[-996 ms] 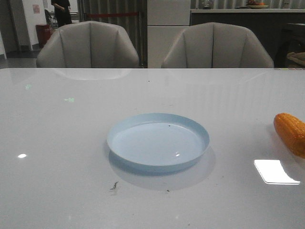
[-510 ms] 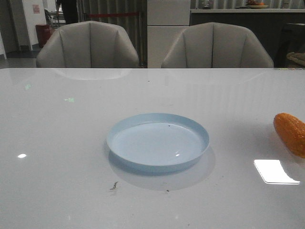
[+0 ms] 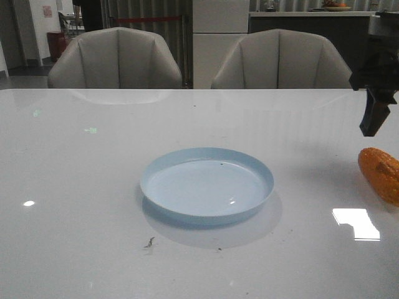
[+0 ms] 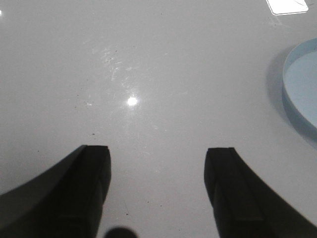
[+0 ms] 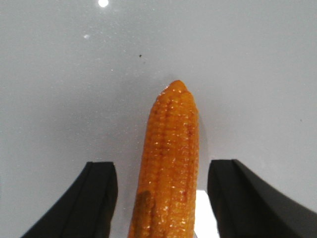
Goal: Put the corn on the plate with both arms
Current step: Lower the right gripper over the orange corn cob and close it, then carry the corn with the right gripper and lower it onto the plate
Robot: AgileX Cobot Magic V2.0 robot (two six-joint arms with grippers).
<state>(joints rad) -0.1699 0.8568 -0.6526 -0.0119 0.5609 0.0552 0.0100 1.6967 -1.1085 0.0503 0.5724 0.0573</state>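
The pale blue plate [image 3: 206, 217] sits mid-table, with nothing in it. The orange corn [image 3: 380, 173] lies on the table at the far right, partly cut off by the frame edge. My right gripper [image 3: 373, 128] hangs above and slightly behind the corn. In the right wrist view it is open [image 5: 162, 166], its fingers on either side of the cob [image 5: 171, 158] without touching it. My left gripper [image 4: 157, 149] is open over bare table with nothing between its fingers. The plate's rim [image 4: 292, 106] shows at that view's edge. The left gripper does not appear in the front view.
Two grey chairs [image 3: 115, 59] [image 3: 280, 61] stand behind the table's far edge. A bright light reflection [image 3: 355, 224] lies on the glossy tabletop just in front of the corn. A small dark speck of debris [image 3: 149, 242] lies in front of the plate.
My right gripper has come into the front view at the upper right, above the corn. The corn and plate have not moved.
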